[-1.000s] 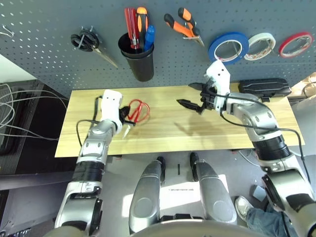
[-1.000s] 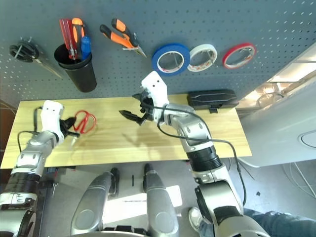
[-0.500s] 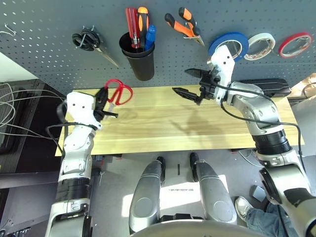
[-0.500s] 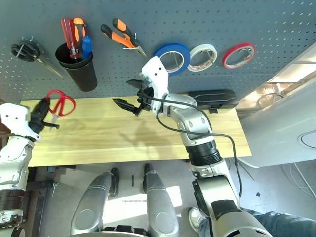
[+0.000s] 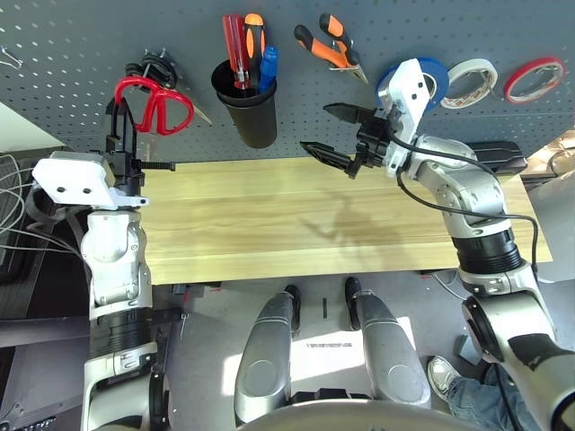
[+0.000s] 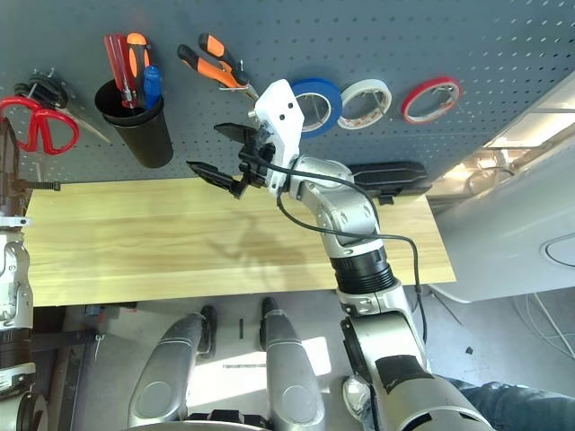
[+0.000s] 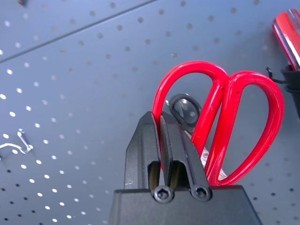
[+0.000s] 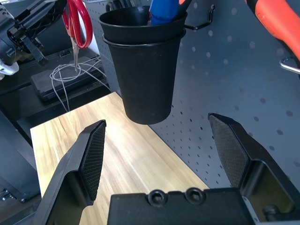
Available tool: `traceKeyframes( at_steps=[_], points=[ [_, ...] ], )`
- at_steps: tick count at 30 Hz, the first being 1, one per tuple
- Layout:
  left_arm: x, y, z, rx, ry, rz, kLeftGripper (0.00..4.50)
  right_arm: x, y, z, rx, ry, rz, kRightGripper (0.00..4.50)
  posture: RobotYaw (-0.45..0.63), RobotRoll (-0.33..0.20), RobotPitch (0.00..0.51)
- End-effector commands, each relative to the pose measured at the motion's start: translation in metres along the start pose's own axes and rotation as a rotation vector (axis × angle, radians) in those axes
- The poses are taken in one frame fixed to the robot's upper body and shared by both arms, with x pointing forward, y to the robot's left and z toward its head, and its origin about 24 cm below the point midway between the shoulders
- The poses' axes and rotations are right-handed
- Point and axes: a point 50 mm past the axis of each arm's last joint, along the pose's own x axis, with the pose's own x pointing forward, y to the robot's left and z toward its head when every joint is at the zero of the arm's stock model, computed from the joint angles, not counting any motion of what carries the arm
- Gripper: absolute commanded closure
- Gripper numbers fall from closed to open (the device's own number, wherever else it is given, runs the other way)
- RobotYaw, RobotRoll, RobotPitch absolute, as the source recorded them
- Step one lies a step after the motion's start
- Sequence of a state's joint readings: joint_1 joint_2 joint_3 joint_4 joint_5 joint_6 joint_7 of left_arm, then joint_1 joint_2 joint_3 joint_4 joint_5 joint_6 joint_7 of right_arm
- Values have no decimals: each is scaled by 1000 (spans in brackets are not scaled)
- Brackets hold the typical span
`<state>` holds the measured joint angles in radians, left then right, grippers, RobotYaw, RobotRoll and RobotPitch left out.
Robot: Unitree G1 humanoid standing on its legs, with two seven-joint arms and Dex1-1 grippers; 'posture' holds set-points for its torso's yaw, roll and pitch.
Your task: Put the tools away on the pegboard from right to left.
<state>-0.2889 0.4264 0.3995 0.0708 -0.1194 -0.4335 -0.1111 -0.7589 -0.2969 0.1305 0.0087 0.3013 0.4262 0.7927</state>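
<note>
My left gripper (image 5: 123, 144) is shut on the red-handled scissors (image 5: 154, 101) and holds them upright in front of the pegboard (image 5: 72, 54), at its left part. In the left wrist view the fingers (image 7: 152, 140) pinch the left red handle loop (image 7: 234, 117). My right gripper (image 5: 335, 133) hangs open and empty over the table's back edge, close to the black cup (image 8: 140, 70). On the board hang the blue tape roll (image 6: 322, 84) and the orange-and-black pliers (image 5: 328, 40). The blue-handled screwdriver (image 5: 269, 65) stands in the cup.
Black-handled scissors (image 5: 154, 68) hang on a hook just behind the red ones. White tape (image 5: 474, 83) and red tape (image 5: 537, 79) hang at the right. A black case (image 5: 492, 154) lies on the wooden table (image 5: 269, 224). An empty hook (image 7: 14, 145) sits further along the board.
My left arm has lifted the red scissors off the table, up and to the left, to the pegboard. The open right gripper has risen and drifted left toward the cup.
</note>
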Motion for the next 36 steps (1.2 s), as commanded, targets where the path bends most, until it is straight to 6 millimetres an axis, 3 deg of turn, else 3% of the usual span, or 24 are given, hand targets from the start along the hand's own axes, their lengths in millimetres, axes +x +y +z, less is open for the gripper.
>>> traceKeyframes(
  at_steps=[1,10,16,19,24,30,33,36],
  points=[
    [0,10,-8,-21,60,69,4477,1,0,1,-2,-14,4,0,124,0,327],
    [13,4,-21,-73,128,27,4477,1,-2,1,-1,-9,-16,0,121,0,329],
    [25,-11,-31,-97,177,-43,4477,0,-3,-1,2,-3,-32,0,113,0,329],
    [24,-22,-45,-115,268,-112,4477,-1,-4,-3,7,1,-48,0,111,0,329],
    [3,-41,-53,-11,288,-283,3013,-12,-5,-25,50,50,-107,0,100,0,329],
    [-24,-47,-87,-52,579,-299,1096,-32,-7,-70,276,184,-332,0,105,0,332],
    [-27,-49,-93,-51,631,-313,193,-39,-12,-87,370,230,-445,0,105,0,332],
    [-27,-53,-96,-66,665,-330,26,-50,-17,-109,483,292,-581,0,107,0,330]
  ],
)
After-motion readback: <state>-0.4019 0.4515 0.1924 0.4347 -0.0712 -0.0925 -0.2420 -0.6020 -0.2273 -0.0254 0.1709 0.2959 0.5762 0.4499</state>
